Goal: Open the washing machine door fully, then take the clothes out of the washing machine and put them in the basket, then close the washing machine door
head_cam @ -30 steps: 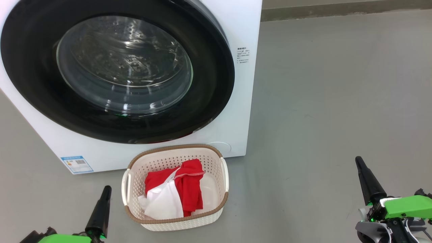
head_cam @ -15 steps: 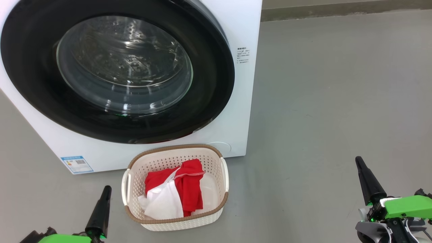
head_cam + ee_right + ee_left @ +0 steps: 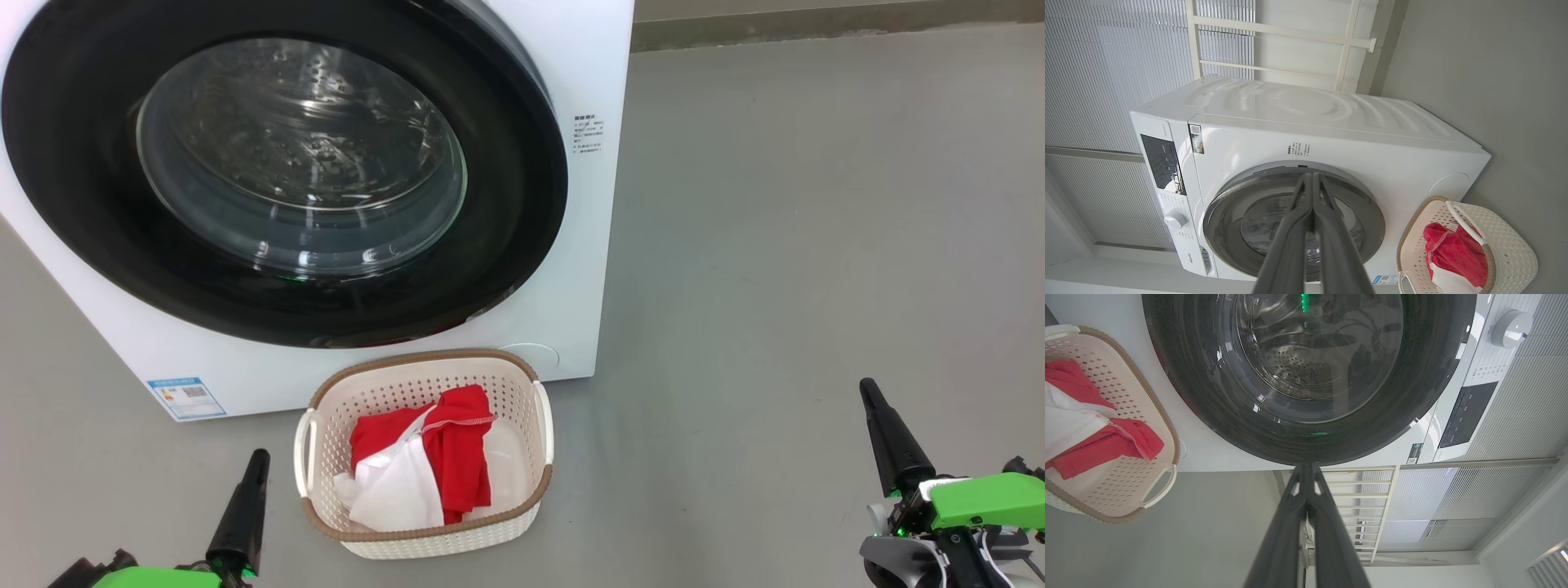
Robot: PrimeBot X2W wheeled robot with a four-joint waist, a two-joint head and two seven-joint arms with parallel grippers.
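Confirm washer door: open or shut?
Shut. The washing machine door lies flush against the washing machine front in the head and right wrist views.

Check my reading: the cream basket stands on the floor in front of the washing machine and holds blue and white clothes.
The colour is wrong: the clothes are red and white, as the head view shows. The basket does stand on the floor in front of the washing machine.

- washing machine door [image 3: 302, 155]: black rim, clear glass bowl, shut flush on white washing machine [image 3: 589, 57]
- basket [image 3: 424, 357]: cream, brown rim, upright just before machine
- clothes [image 3: 445, 461]: red and white, heaped in basket
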